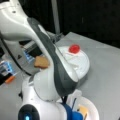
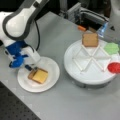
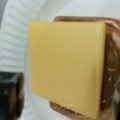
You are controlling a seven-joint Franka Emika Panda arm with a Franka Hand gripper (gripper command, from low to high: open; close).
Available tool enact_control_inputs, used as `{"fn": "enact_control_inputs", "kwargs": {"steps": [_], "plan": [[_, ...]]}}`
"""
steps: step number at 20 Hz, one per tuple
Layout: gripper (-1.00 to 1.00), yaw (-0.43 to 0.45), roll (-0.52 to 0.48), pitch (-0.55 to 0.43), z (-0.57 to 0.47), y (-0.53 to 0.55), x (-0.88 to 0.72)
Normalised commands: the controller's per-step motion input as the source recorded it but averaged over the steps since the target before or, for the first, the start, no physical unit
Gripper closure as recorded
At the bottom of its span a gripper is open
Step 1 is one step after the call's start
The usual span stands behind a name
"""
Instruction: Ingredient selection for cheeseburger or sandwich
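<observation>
The yellow cheese slice [image 3: 66, 67] lies flat on the dark-brown patty [image 3: 110, 75], stacked on the white paper plate [image 2: 51, 80] at a front view's left. The gripper [image 2: 29, 67] sits low at the stack's edge; can't tell how wide it is. 1 bread slice [image 2: 90, 39] rests in the round divided tray [image 2: 85, 72], with a green piece [image 2: 111, 48] and a red piece [image 2: 114, 67] at the tray's right side.

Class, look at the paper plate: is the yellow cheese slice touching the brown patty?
Touching. The wrist view shows the cheese slice lying flat on the patty, whose brown rim shows around its edges.
</observation>
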Motion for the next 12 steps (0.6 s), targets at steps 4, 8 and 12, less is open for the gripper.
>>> {"fn": "enact_control_inputs", "kwargs": {"steps": [4,8,12], "plan": [[-1.00,0.135,-0.157,-0.050,-0.06,-0.03,-0.05],[-1.00,0.124,-0.139,-0.046,-0.03,-0.03,-0.10],[-1.00,0.089,-0.142,-0.032,0.04,-0.01,-0.17]]}}
